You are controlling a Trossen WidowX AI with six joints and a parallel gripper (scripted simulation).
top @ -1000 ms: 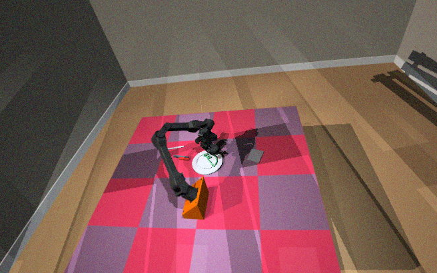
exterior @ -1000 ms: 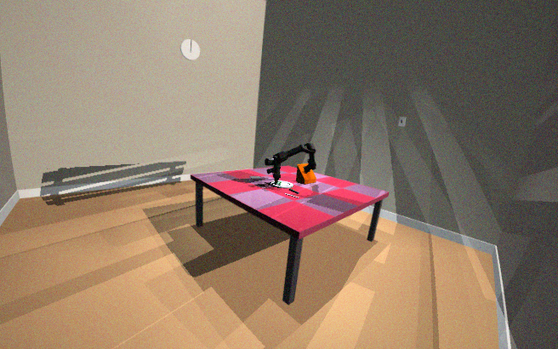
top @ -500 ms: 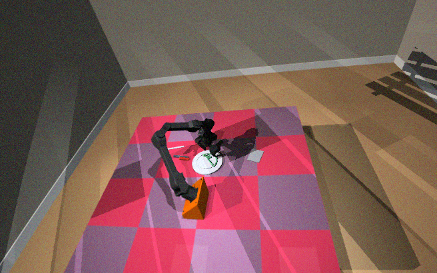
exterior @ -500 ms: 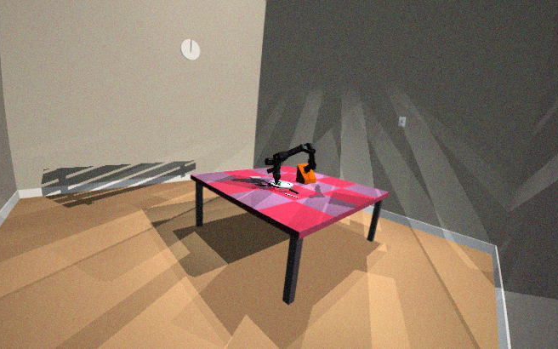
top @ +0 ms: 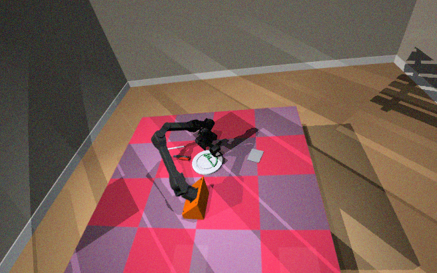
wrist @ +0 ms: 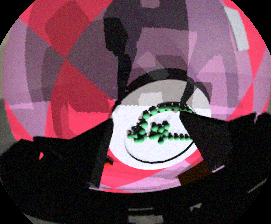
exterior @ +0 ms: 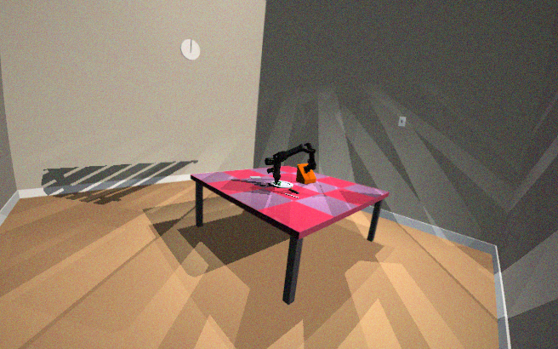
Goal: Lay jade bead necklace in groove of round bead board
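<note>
The round white bead board (top: 198,169) (exterior: 289,185) (wrist: 121,144) lies on the table with a thin dark ring groove. The jade bead necklace (top: 212,162) (exterior: 278,183) (wrist: 159,131) lies on it, green and bunched. In the wrist view, one run of beads curves along the far side, a cluster sits inside the ring, and a straight row runs right behind a finger. The groove's near arc shows without beads. My gripper (top: 214,151) (wrist: 147,117) is open and empty, low over the board's far edge, with its fingers on either side of part of the necklace. Whether beads touch a finger is unclear.
A red and black tool (top: 182,157) and a white stick (top: 176,147) lie left of the board in the top view. A pale grey square (top: 255,155) (wrist: 236,28) lies right. The orange wedge (top: 196,204) (exterior: 304,174) under my arm's base stands nearer the camera.
</note>
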